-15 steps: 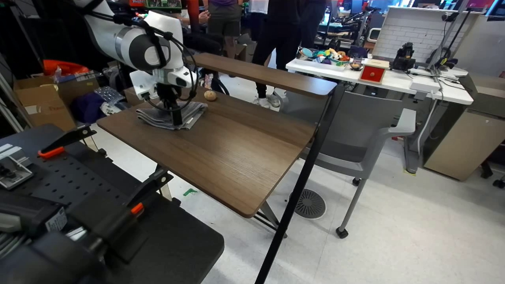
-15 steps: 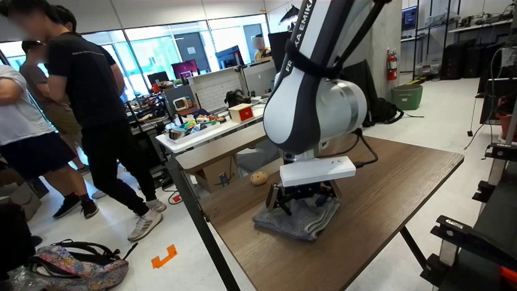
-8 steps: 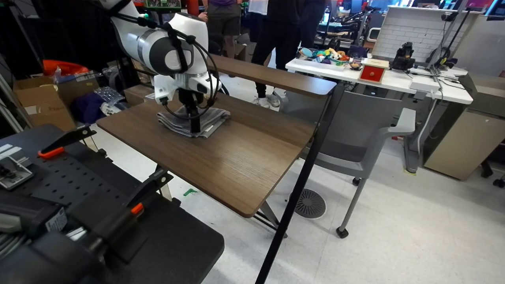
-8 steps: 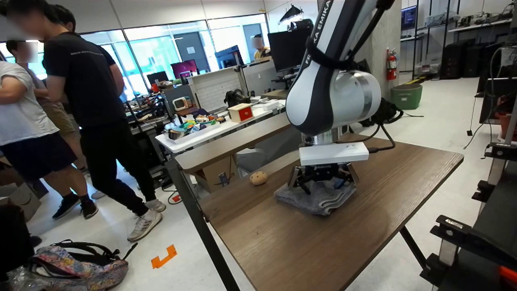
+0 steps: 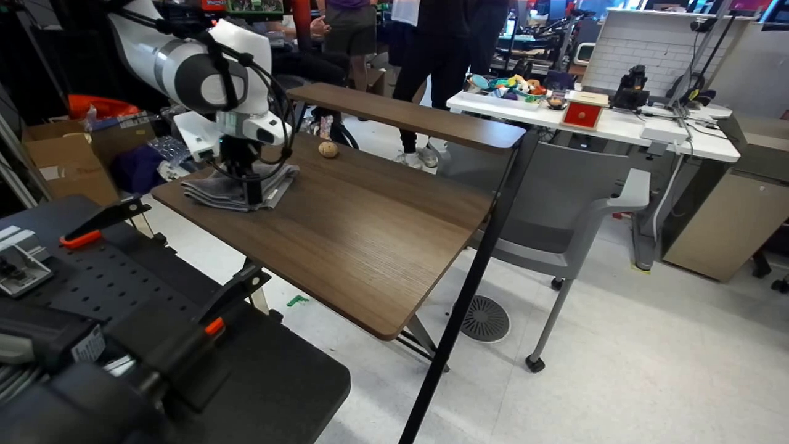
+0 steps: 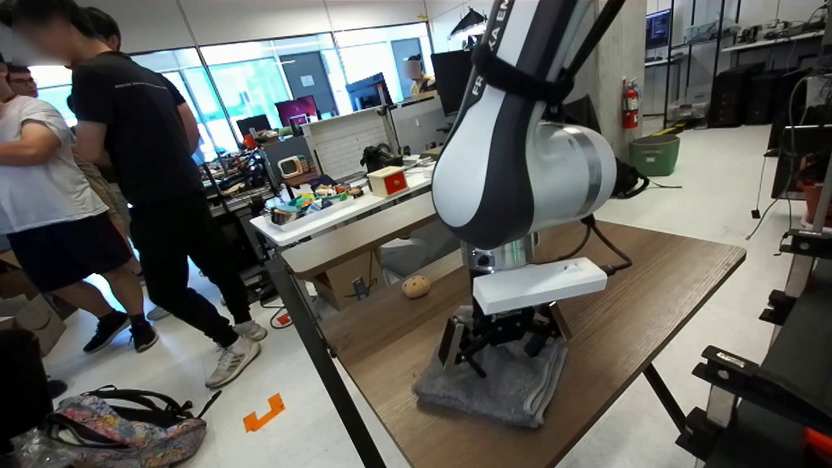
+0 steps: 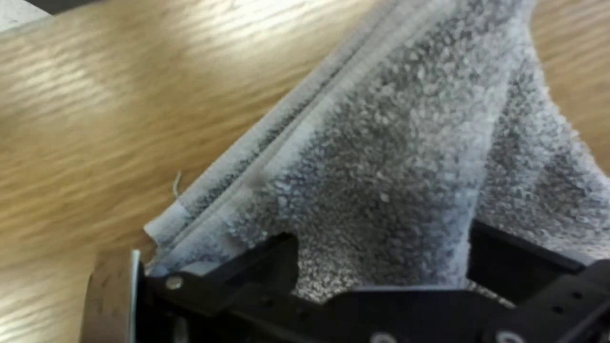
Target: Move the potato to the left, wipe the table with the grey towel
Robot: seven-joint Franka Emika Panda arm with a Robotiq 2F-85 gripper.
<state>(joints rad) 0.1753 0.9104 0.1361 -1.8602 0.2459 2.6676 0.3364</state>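
Resting on the grey towel (image 6: 491, 400) with the tool (image 6: 508, 356), opened wide, and seemingly touching the cloth with both fingertips (image 7: 279, 259). Gripping nothing that can be made out: straddling flat layers of cloth in the wrist view. In an exterior view, standing edge-on below a white housing (image 5: 196, 137) and so hiding the gap.

Lying folded on the desk (image 5: 370, 246) as a thick, roughly square pad. Looking mid-grey and fuzzy there, flecked light and dark, layered like stacked pages at the sides. In the wrist view, showing pale hems side by side along one edge of the grey towel and, there alone, a loose thread (image 7: 177, 185) just beside a corner. Around the grey towel, looking golden and glossy in the wrist view but plain brown in both exterior views, with wood grain running across the desk.

Near the grey towel yet apart from it, on the side of the raised shelf (image 5: 407, 116), find the potato (image 6: 416, 286) in both exterior views: small, rounded, tan, dotted with dark specks. Farther from the grey towel, on that same side, find a grey chair (image 5: 542, 203). Well apart from the grey towel, find a round grate (image 5: 485, 318) in the floor in an exterior view, and a flowered backpack (image 6: 130, 426) in an exterior view.
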